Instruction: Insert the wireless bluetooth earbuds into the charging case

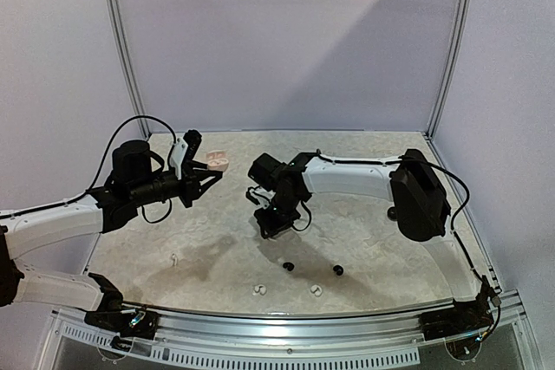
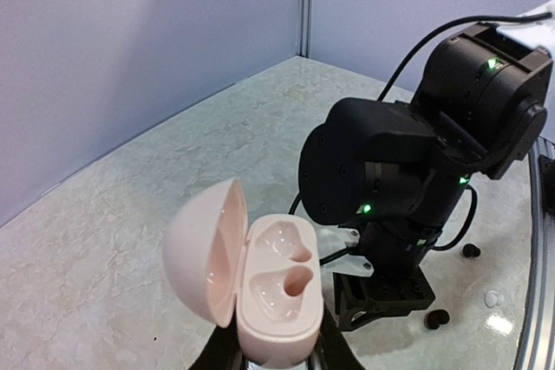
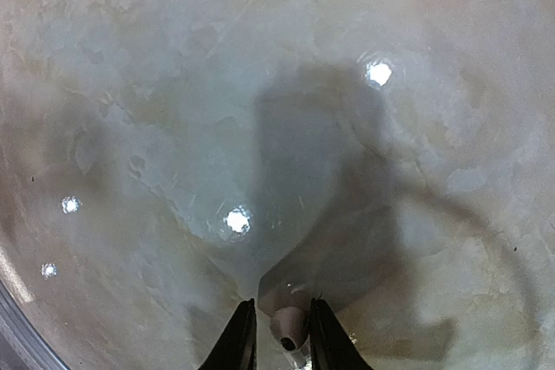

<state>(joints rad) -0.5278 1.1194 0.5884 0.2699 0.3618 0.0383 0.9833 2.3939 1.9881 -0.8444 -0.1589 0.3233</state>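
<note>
My left gripper (image 1: 206,172) is shut on the base of an open pink charging case (image 1: 218,161) and holds it above the table's left rear. In the left wrist view the case (image 2: 276,288) shows its lid swung left and two empty sockets, with my left gripper (image 2: 273,354) under it. My right gripper (image 1: 270,228) points down at mid-table. In the right wrist view it (image 3: 282,303) is closing on a small pale earbud (image 3: 289,327). Two black earbuds (image 1: 289,266) (image 1: 337,270) and three white earbuds (image 1: 257,288) (image 1: 316,290) (image 1: 174,258) lie on the table near the front.
The marble-patterned table (image 1: 364,223) has grey walls at the back and sides and a metal rail (image 1: 295,322) along the front. The right arm's wrist (image 2: 390,171) stands close to the right of the case. Black earbuds (image 2: 436,319) (image 2: 471,250) lie in front of it.
</note>
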